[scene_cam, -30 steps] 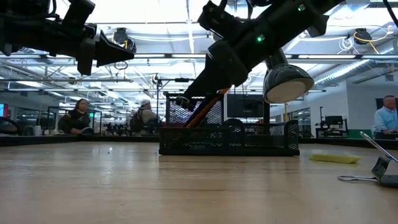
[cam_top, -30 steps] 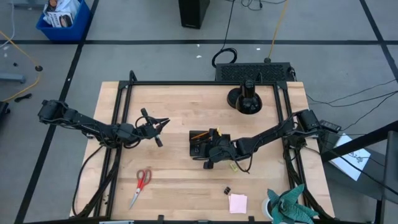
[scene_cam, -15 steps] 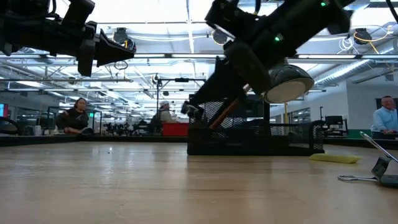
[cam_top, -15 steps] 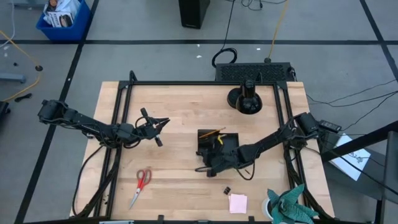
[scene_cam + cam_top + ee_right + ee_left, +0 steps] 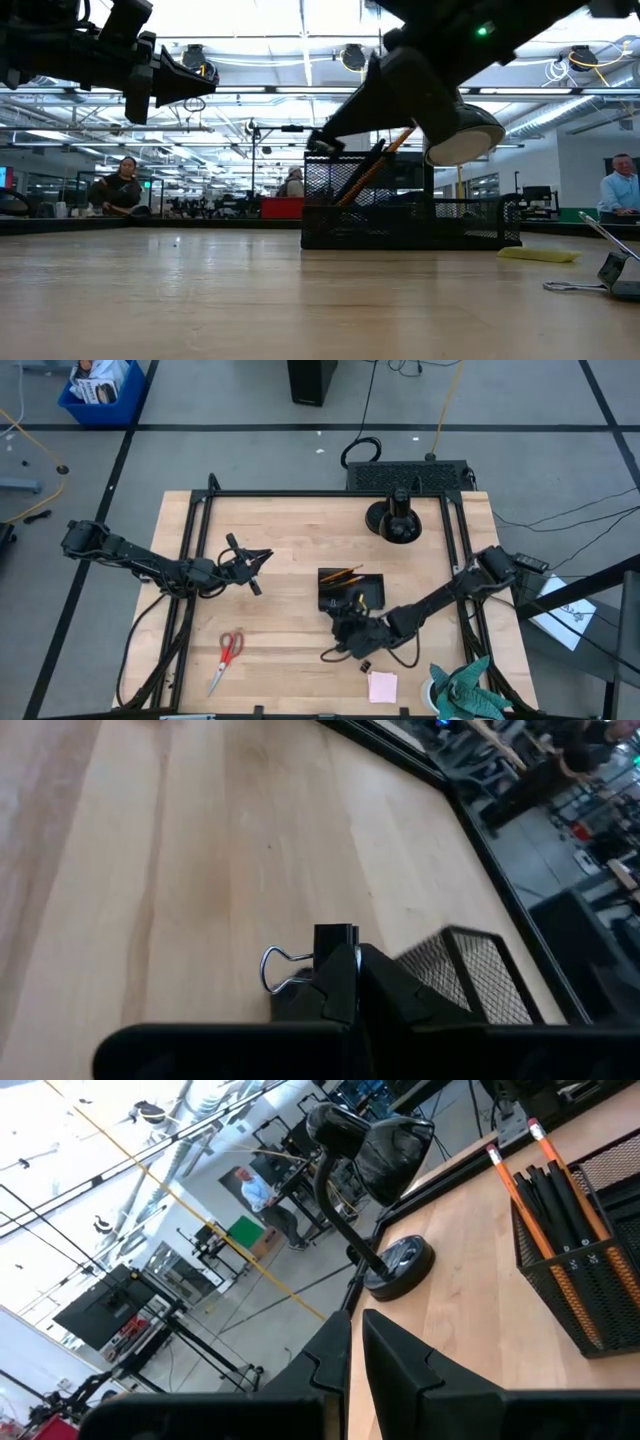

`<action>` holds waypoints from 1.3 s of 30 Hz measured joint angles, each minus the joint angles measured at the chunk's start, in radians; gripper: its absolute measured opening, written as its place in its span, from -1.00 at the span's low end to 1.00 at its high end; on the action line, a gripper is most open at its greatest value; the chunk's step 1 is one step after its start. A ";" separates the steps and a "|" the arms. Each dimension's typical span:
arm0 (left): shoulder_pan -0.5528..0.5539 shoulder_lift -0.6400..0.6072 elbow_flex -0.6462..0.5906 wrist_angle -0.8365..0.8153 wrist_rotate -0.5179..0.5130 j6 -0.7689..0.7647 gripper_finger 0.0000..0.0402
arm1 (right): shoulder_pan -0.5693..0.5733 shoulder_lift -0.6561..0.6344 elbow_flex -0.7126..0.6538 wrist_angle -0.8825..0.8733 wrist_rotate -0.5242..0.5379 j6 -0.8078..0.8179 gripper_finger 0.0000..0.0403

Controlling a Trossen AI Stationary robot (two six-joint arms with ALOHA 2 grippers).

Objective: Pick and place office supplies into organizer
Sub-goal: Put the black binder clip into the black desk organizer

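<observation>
Right gripper [image 5: 350, 643] just in front of mesh organizer [image 5: 351, 590], fingers closed, binder clip [image 5: 300, 960] in fingertips. Pencils [image 5: 525, 1175] and pens upright inside organizer. Scissors [image 5: 226, 657] well left of organizer. Left gripper [image 5: 258, 561] raised left of organizer, fingers nearly together, empty.

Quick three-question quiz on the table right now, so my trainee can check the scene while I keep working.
1. True or false: the red-handled scissors already lie in the organizer.
2. What stands in the organizer? A) orange pencils and black pens; B) a sticky-note pad; C) a cloth.
3. Fill in: the right gripper, raised over the wood with a binder clip in its fingertips, has its fingers ____.

Key: 1 false, they lie on the table; 2 A; 3 shut.
</observation>
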 joint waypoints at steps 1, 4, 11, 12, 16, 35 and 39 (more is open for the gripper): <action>0.000 0.000 0.000 0.000 0.000 0.000 -0.81 | 0.005 0.000 0.004 -0.020 0.010 0.014 -1.00; 0.000 0.000 0.000 0.000 0.000 -0.002 -0.81 | 0.013 0.000 0.008 -0.073 0.028 0.070 -1.00; 0.000 0.000 0.000 -0.001 0.000 -0.016 -0.81 | 0.012 0.000 0.010 -0.264 0.022 0.263 -1.00; 0.000 0.000 0.000 -0.001 0.000 -0.016 -0.81 | 0.012 0.000 0.010 -0.279 0.022 0.280 -1.00; 0.000 0.000 0.000 -0.002 0.000 -0.015 -0.81 | 0.004 0.000 0.010 -0.313 0.021 0.310 -1.00; 0.000 0.000 0.000 -0.001 0.000 -0.015 -0.81 | -0.084 -0.003 0.009 -0.402 -0.137 0.431 -0.97; 0.000 0.000 0.000 -0.001 0.000 -0.015 -0.81 | -0.081 -0.002 0.009 -0.400 -0.142 0.449 -0.89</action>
